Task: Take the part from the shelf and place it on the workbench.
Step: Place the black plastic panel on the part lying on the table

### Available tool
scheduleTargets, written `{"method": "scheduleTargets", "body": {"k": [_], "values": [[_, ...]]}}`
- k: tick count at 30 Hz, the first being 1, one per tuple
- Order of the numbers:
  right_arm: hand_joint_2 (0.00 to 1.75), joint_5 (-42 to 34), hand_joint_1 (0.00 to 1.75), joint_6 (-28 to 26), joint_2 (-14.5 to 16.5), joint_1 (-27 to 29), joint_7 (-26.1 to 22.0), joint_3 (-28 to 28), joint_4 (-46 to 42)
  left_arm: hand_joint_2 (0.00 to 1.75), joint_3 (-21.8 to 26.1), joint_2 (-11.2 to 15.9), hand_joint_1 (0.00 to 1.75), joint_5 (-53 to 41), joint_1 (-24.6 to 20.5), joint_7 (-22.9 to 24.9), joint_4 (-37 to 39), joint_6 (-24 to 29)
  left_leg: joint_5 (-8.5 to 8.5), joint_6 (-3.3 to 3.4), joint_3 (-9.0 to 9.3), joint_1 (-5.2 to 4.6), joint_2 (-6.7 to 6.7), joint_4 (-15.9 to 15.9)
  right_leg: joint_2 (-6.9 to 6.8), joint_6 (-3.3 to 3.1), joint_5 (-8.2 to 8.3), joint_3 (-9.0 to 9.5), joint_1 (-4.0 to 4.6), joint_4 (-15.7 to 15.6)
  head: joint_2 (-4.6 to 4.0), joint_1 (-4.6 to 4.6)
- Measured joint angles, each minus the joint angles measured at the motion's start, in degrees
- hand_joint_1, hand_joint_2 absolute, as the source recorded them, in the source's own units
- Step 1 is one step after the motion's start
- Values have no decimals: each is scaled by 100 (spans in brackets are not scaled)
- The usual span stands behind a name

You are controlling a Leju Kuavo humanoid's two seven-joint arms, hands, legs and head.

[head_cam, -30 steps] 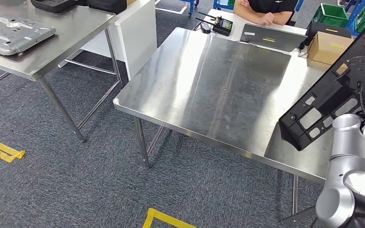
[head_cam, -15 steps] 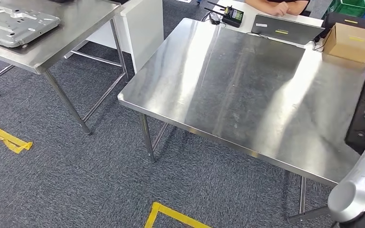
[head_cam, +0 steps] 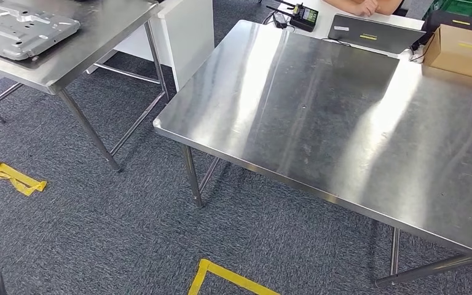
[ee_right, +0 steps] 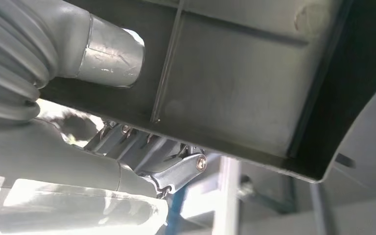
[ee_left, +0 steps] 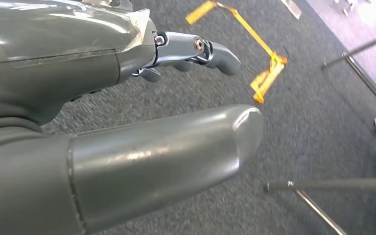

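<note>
- The part (ee_right: 254,83), a dark tray-like piece with a raised rim, is off the shelf and in the right hand (ee_right: 103,122): in the right wrist view the thumb presses one face and the fingers (ee_right: 176,171) curl under its edge, so it is gripped.
- The left hand (ee_left: 127,122) hangs over the carpet (ee_left: 323,122) with nothing in it; its thumb and fingers sit apart.
- In the head view the steel counter (head_cam: 319,117) stands close ahead; a cardboard box (head_cam: 464,50) and a laptop (head_cam: 375,34) sit along its far edge, where a person (head_cam: 369,6) is seated.
- The step in hand, as I judge it, is carrying the part away from the counter.
- To do it well: swing the part clear of the counter, well apart from the box and laptop.
</note>
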Motion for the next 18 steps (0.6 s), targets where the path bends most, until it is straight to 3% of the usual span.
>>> {"method": "scheduleTargets", "body": {"k": [4,9,13,18], "values": [[175,-259,175,-46,-445,418,-79,58,-76,0,-186,-16,0,97,-61,0,44,36,0,0,3,8,6,1,5,1,1,0,6,-5,0,0],[175,-706,175,-477,-996,2113,-482,-478,-78,0,-481,-36,0,240,-88,0,44,9,1,2,4,11,-10,6,-10,6,5,18,10,-18,0,2],[175,-821,175,-673,-1017,3453,-649,-1284,-128,0,-683,-27,0,339,-91,0,25,51,7,8,-5,-4,-14,2,-10,15,12,55,8,-14,0,-1],[175,-640,175,-733,-829,4159,-616,-1622,-128,0,-864,-14,0,416,-87,0,-85,54,11,11,-3,2,0,0,3,18,14,47,9,-13,0,-2]]}}
